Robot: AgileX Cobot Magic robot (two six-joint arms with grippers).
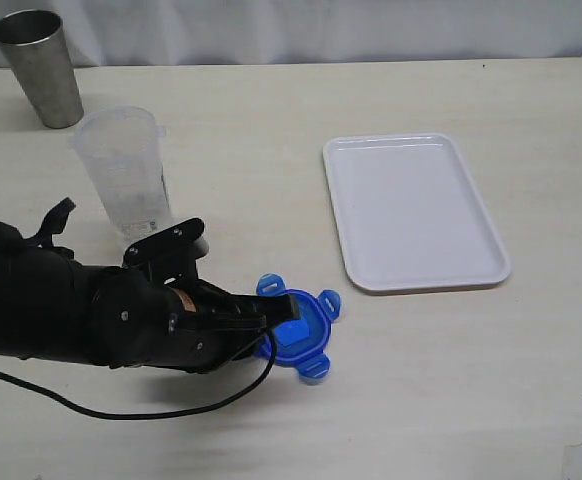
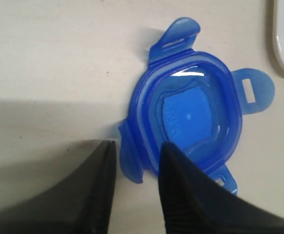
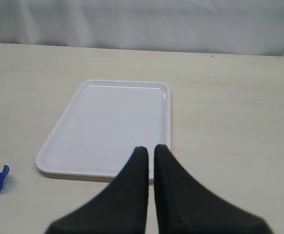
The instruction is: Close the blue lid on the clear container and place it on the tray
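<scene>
Worktop (image 1: pixel 451 390): pale beige and matte, with a black cable trailing beside the left arm.
Room: a white backdrop (image 1: pixel 321 25) runs along the far edge.
Count: one blue lid (image 1: pixel 308 338), one clear container (image 1: pixel 123 170), one tray (image 1: pixel 411 210), one grey metal cup (image 1: pixel 39 65), two pincers.
Blue lid: flat on the worktop, near the tray's corner but not touching it, well apart from the upright container.
Left pincer (image 2: pixel 138 145): fingers parted, straddling the lid's edge at one flap, not clamped.
Right pincer (image 3: pixel 150 148): fingers pressed together, empty, facing the tray.

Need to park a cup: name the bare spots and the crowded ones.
Bare: table between the clear container and white tray, the strip right of the blue lid, the tray itself. Crowded: left side, with metal cup, container, left gripper.
</scene>
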